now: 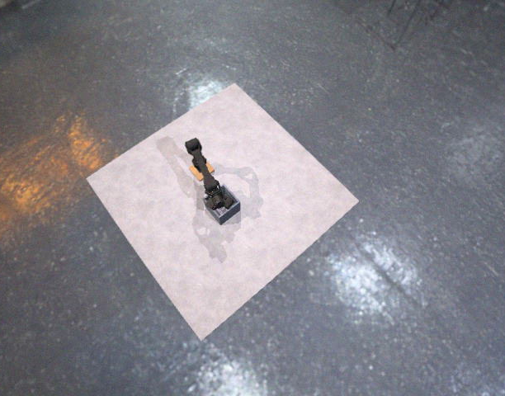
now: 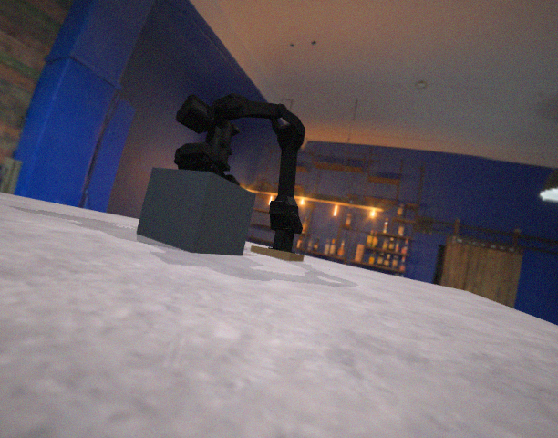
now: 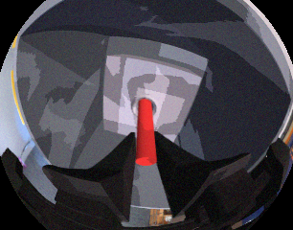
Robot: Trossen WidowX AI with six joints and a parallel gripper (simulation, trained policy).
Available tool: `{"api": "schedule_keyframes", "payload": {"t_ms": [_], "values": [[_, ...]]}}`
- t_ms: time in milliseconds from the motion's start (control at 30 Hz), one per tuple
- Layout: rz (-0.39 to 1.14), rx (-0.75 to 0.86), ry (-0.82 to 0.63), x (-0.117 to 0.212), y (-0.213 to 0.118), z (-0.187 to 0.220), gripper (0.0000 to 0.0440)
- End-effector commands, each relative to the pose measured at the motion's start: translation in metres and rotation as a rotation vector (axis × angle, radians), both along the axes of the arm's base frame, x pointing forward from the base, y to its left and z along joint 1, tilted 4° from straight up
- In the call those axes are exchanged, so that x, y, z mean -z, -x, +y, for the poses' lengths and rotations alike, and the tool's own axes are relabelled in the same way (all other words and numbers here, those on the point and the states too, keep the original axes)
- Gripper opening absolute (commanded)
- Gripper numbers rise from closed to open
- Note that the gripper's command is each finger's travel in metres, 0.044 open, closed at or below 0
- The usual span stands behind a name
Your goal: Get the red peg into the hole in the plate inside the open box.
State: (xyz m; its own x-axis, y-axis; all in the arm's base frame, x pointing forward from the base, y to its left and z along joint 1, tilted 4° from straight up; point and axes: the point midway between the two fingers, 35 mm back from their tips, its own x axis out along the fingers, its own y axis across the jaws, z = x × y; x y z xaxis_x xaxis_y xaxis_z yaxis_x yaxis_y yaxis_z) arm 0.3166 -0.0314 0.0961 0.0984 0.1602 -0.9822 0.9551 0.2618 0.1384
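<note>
The red peg (image 3: 146, 134) stands between my fingertips in the wrist view. Its far end overlaps the round hole in the pale plate (image 3: 177, 103) at the bottom of the box; how deep it sits is hidden. My gripper (image 3: 146, 136) is slightly open around the peg, with a thin dark gap at the left finger. The grey open box (image 1: 229, 214) (image 2: 190, 212) stands under the arm, with the gripper reaching into it from above. In the exterior view the box walls hide the fingers and the peg.
The box's dark inner walls (image 3: 60, 91) surround the gripper. The arm's orange base plate (image 1: 197, 173) (image 2: 276, 253) lies beside the box. Both rest on a pale square mat (image 1: 282, 183) (image 2: 270, 339).
</note>
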Motion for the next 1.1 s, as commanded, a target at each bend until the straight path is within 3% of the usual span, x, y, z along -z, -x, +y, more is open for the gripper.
{"api": "schedule_keyframes", "payload": {"t_ms": [0,1067], "values": [[0.005,-0.02,-0.01,0.002,-0.001,0.003,0.0101],[-0.107,-0.03,-0.235,-0.047,-0.027,-0.004,0.0121]]}}
